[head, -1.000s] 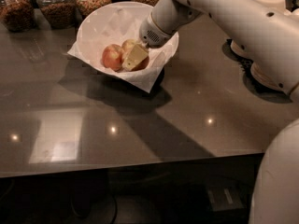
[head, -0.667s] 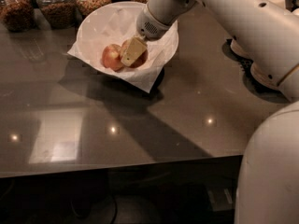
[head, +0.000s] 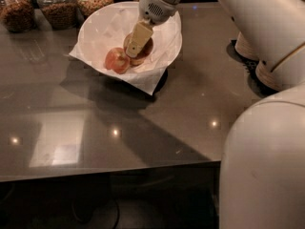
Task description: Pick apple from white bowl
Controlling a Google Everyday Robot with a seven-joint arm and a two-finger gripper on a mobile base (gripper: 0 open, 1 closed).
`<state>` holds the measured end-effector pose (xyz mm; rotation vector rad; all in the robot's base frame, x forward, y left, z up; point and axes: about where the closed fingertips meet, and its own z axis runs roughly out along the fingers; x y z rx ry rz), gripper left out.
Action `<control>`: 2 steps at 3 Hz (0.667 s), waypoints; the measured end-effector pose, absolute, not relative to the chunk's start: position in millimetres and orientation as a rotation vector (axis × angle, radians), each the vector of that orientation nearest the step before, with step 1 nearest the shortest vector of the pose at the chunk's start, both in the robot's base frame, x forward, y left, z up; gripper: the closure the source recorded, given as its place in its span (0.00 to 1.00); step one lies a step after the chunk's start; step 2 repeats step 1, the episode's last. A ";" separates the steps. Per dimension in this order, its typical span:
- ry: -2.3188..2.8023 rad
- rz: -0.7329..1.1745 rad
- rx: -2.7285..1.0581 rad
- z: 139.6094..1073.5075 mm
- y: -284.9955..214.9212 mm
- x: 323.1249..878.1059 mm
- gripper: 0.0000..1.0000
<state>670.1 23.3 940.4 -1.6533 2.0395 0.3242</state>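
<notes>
The white bowl [head: 100, 30], lined with crumpled white paper, stands at the back of the dark table. Two apples lie in it. The lighter orange-red apple [head: 116, 60] is on the left. A darker, redder apple [head: 145, 50] lies just right of it. My gripper [head: 135, 53] reaches down into the bowl from the upper right. Its tan tip lies over the darker apple and hides part of it, right beside the lighter apple.
Glass jars of nuts and grains [head: 59, 6] stand along the back edge behind the bowl. Stacked tan paper bowls [head: 248, 46] sit at the right, partly hidden by my arm [head: 257, 27]. The table's front edge [head: 109, 173] runs across the lower part.
My wrist has moved up, and the gripper stands more upright. More of the darker apple shows. The lighter apple has moved slightly.
</notes>
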 end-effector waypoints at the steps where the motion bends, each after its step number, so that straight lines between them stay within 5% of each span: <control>1: 2.010 0.304 -1.679 957.0 19.4 667.6 1.00; 2: 2.010 0.304 -1.679 957.0 19.4 667.6 1.00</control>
